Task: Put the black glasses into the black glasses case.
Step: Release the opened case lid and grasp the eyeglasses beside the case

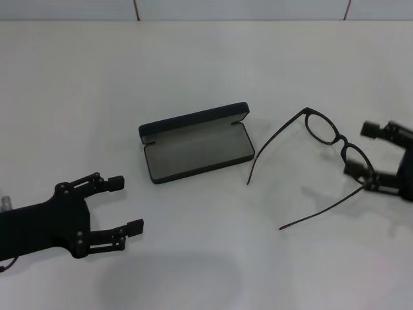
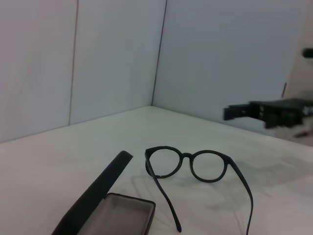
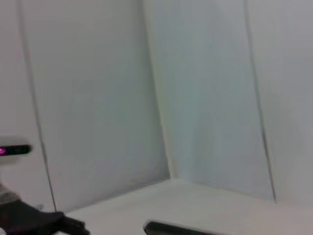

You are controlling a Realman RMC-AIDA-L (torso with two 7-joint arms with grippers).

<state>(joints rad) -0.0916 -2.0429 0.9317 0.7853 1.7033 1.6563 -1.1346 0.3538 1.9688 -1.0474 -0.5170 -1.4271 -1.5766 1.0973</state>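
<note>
black glasses (image 1: 335, 139) sit on the white table (image 1: 193, 64) at the right, unfolded, standing on the lens rims. Frame's long axis runs diagonally, from far-centre toward near-right. Both temple arms point out toward the near-left, roughly at the case side. One temple tip ends just beside the case's near-right corner, not touching as far as I can tell.

black glasses case (image 1: 195, 143) is at centre, lid open and standing up along the far edge, grey lining up, nothing inside. Long axis runs left-right, slightly skewed.

right gripper (image 1: 368, 158) is at the glasses' right end, fingers spread in the air well above the glasses, both clear of the rim.

left gripper (image 1: 126, 205) hovers near-left of the case, fingers spread, holding nothing, well apart from the case. Nothing lies between glasses and case
</note>
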